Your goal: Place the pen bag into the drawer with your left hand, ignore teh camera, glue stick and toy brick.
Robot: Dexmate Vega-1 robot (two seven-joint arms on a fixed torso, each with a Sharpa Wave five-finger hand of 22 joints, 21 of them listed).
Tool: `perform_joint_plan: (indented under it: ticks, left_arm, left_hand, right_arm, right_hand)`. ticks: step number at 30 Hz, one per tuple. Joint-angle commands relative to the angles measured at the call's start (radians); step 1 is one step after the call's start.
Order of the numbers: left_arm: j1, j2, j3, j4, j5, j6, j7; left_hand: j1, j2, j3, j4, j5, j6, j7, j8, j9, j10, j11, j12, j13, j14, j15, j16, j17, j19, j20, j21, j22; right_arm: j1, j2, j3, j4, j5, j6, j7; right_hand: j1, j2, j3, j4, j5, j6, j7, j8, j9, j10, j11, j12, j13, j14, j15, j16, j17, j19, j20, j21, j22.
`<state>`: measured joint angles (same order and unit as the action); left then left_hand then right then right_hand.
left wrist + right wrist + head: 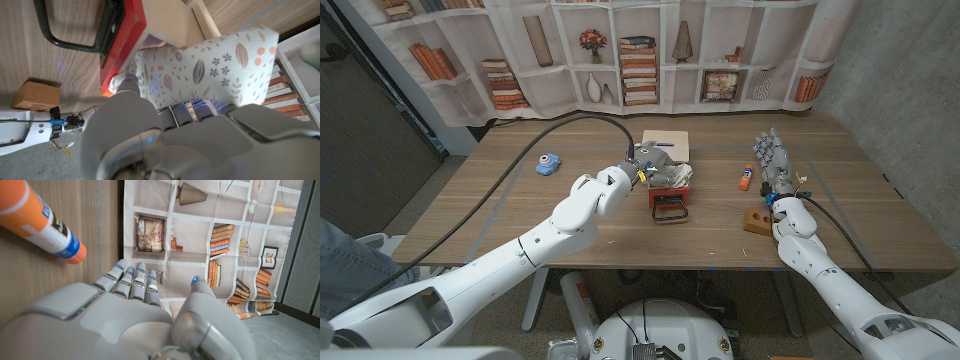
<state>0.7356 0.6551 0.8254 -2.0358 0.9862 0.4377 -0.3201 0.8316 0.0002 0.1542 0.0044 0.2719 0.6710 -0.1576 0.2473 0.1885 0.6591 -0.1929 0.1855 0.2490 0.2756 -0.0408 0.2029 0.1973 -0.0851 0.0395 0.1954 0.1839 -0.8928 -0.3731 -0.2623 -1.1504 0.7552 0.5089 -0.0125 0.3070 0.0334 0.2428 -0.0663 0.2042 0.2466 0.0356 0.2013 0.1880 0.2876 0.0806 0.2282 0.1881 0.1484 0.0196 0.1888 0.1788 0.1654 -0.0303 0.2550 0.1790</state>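
Head view first: left hand (pixel 642 160) grips the pen bag (pixel 672 174) over the open red-fronted drawer (pixel 668 195) at mid-table, while the right hand (pixel 772 160) stands apart at right, fingers spread, holding nothing. Left wrist view: patterned pen bag (pixel 210 65) (leaf print) touches the drawer (pixel 125 35). Right wrist view: glue stick (pixel 42 222) lies near the open fingers (pixel 132 282).

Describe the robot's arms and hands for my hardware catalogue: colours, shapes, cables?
Both arms are glossy white, with rounded segments and bulbous joints. The left hand and right hand are grey metal with jointed fingers; small blue lights glow on the right hand's fingers. A thick black cable runs along the left arm, a thinner one trails by the right wrist, where thin coloured wires show.
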Motion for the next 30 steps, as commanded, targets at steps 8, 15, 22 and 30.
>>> perform_joint_plan:
  ticks: [8, 15, 22, 30]
  left_arm:
    - [0.013, 0.009, -0.037, -0.042, -0.010, 0.012, 0.013]
    - [0.008, 0.011, -0.039, -0.052, -0.003, 0.014, 0.002]
    - [0.009, 0.012, -0.040, -0.060, 0.005, 0.015, -0.004]
    - [0.016, 0.013, -0.046, -0.070, 0.012, 0.020, -0.003]
  left_hand:
    - [-0.012, -0.001, -0.002, 0.007, 0.010, -0.025, 0.000, -0.012, 0.005, -0.018, 0.007, 0.006, 0.003, -0.011, -0.056, -0.006, -0.002, -0.007, 0.011, 0.003, 0.001]
    - [-0.014, -0.001, -0.004, 0.008, 0.012, -0.027, 0.000, -0.013, 0.005, -0.022, 0.009, 0.006, 0.003, -0.014, -0.052, -0.007, -0.003, -0.008, 0.014, 0.004, 0.001]
    - [-0.016, -0.001, -0.005, 0.009, 0.014, -0.032, -0.002, -0.015, 0.006, -0.025, 0.012, 0.008, 0.004, -0.018, -0.050, -0.006, -0.003, -0.009, 0.016, 0.004, 0.001]
    - [-0.018, -0.002, -0.007, 0.011, 0.017, -0.039, 0.001, -0.019, 0.006, -0.030, 0.012, 0.008, 0.004, -0.020, -0.049, -0.006, -0.003, -0.011, 0.018, 0.004, 0.001]
  right_arm:
    - [-0.002, -0.003, -0.003, -0.016, -0.006, -0.005, -0.005]
    - [-0.005, -0.002, -0.002, -0.019, -0.006, -0.003, -0.007]
    - [-0.011, -0.004, 0.000, -0.028, -0.005, -0.001, -0.011]
    - [-0.018, -0.009, 0.002, -0.045, -0.007, 0.000, -0.016]
  right_hand:
    - [-0.002, 0.006, 0.003, -0.005, 0.003, 0.005, 0.000, -0.004, 0.003, 0.008, 0.001, -0.001, 0.005, 0.009, -0.002, -0.001, 0.005, 0.008, -0.001, -0.002, 0.004]
    - [-0.002, 0.007, 0.003, -0.006, 0.003, 0.004, 0.000, -0.004, 0.003, 0.009, 0.000, -0.001, 0.005, 0.011, -0.002, 0.000, 0.005, 0.009, -0.001, -0.004, 0.004]
    - [-0.002, 0.007, 0.002, -0.006, 0.003, 0.004, -0.001, -0.004, 0.003, 0.008, 0.000, -0.001, 0.005, 0.011, -0.001, 0.000, 0.005, 0.009, 0.000, -0.005, 0.005]
    - [-0.002, 0.007, 0.002, -0.007, 0.002, 0.004, -0.001, -0.004, 0.003, 0.009, 0.000, -0.001, 0.005, 0.011, -0.001, 0.000, 0.005, 0.009, 0.001, -0.007, 0.005]
